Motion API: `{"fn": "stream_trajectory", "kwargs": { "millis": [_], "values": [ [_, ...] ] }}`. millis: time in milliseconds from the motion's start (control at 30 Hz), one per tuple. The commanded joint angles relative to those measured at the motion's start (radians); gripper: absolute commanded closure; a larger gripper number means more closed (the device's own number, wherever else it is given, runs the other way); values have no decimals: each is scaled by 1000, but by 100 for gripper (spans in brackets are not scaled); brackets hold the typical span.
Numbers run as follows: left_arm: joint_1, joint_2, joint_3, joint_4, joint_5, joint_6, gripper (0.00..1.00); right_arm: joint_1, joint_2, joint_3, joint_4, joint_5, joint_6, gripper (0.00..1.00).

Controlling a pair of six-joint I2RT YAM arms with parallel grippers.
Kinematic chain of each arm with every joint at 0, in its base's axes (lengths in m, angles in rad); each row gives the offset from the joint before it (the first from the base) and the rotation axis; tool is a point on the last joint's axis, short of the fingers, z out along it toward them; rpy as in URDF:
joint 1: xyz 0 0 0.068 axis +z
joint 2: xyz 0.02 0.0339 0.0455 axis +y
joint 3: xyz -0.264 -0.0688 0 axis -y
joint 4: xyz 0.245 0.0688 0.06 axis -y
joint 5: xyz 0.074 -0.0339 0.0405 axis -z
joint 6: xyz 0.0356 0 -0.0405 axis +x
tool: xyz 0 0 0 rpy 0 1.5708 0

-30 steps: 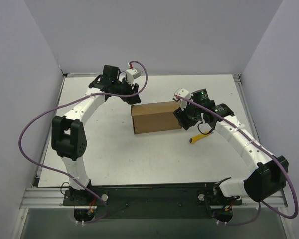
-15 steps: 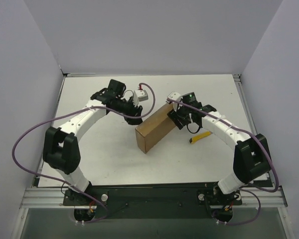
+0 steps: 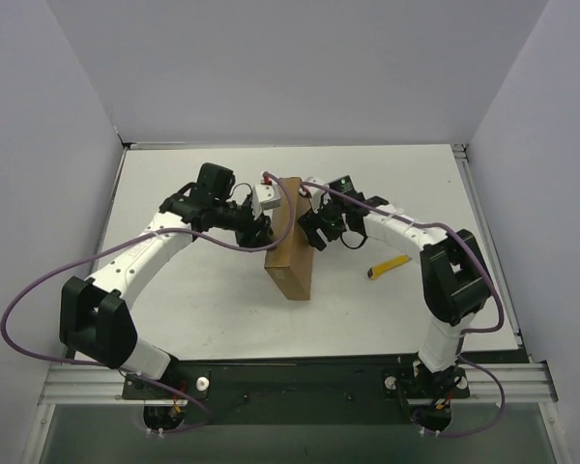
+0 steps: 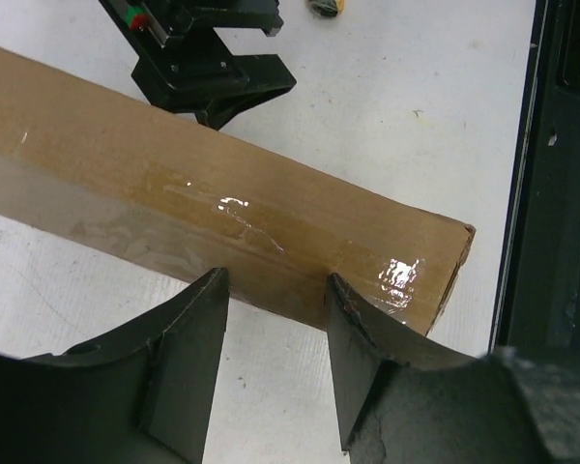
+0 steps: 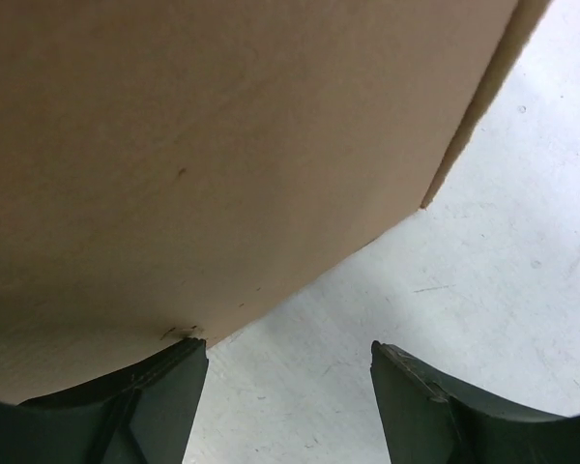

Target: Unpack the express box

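From the left, reaching in over the white table (image 3: pixel 188 300) with the left end effector (image 3: pixel 260 230): fingers spread, released, nothing gripped between them. In the left wrist view, fingertips right at the lower edge of the brown box (image 4: pixel 222 184), along its long side; cannot tell whether touching. Glossy clear tape (image 4: pixel 391 275) on that side, near the corner.

In the middle of the table, the box itself, closed, set up on a narrow edge. Long way running from far to near, flanked by both end effectors.

Just to its right, the right end effector (image 3: pixel 311 230) close against the opposite face, fingers likewise apart and released, clasping nothing. In the right wrist view, one fingertip up against the cardboard, the other over bare table.

Farther right, lying flat and well apart from the box, a small yellow knife (image 3: pixel 387 268).
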Motion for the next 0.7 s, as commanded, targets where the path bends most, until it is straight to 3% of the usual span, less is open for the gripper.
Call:
{"fn": "stream_trajectory", "kwargs": {
  "millis": [0,133,300,467,667],
  "values": [
    [-25,32,1,84,42,35,46,-12,-80,-29,-45,40,53,30],
    [-24,92,33,182,102,-37,46,-105,-149,-81,-116,74,64,30],
    [-36,227,144,398,228,-278,46,-291,-203,-40,-245,132,55,30],
    [-158,408,333,578,263,-451,47,-531,-200,20,-308,157,85,30],
    [-189,511,438,602,203,-487,46,-567,-215,6,-308,217,43,31]
  ]
}}
